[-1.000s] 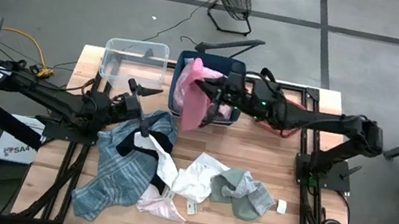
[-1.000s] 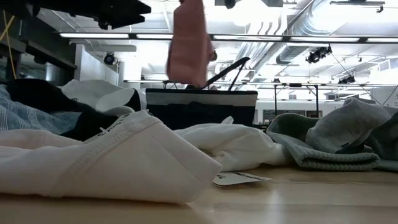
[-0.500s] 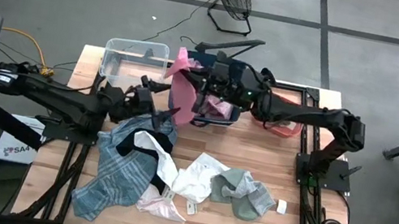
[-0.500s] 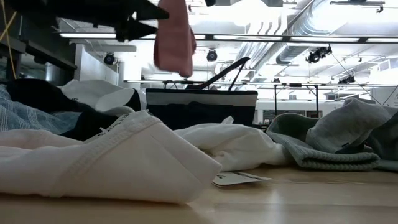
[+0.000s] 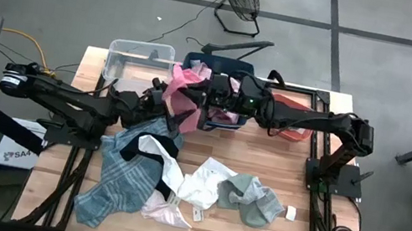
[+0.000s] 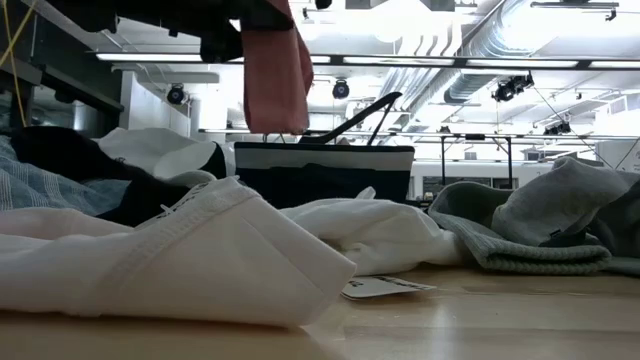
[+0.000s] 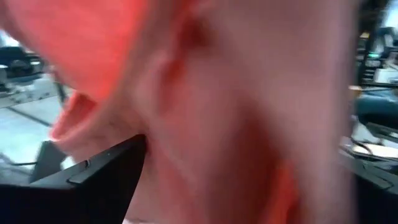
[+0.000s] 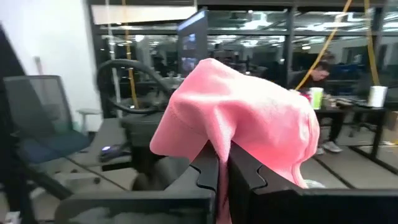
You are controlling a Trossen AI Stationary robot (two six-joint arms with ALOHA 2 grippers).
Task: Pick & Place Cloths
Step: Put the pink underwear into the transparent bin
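The mauve-pink cloth (image 5: 184, 86) hangs in the air between the clear bin and the dark blue bin, and in the low view the pink cloth (image 6: 275, 75) dangles clear of the table. My right gripper (image 5: 203, 94) reaches in from the table's right and is shut on it. My left gripper (image 5: 161, 92) sits right beside the cloth on its left; pink cloth (image 7: 217, 112) fills the left wrist view but the fingers still show. On the table lie the teal plaid cloth (image 5: 123, 177), white cloths (image 5: 196, 183) and grey-green cloths (image 5: 251, 198). My right gripper (image 8: 224, 171) pinches a bunched fold of the pink cloth (image 8: 222, 155) between its two fingers, coming in roughly level from the table's right. The cloth (image 8: 242, 112) mounds over the fingertips (image 8: 208, 168). It is lifted clear and hangs slack below the fingers.
A clear plastic bin (image 5: 118, 58) and a dark blue bin (image 5: 191, 64) stand at the table's far edge; the blue bin holds more pink fabric (image 5: 228, 113). A red thing (image 5: 294, 124) lies under the right arm. A small white tag (image 5: 291, 214) sits near the grey-green cloths.
My right gripper has carried the pink cloth from over the blue bin toward the table's left, and the cloth has swung with it. My left gripper has moved right toward the cloth and now sits beside it.
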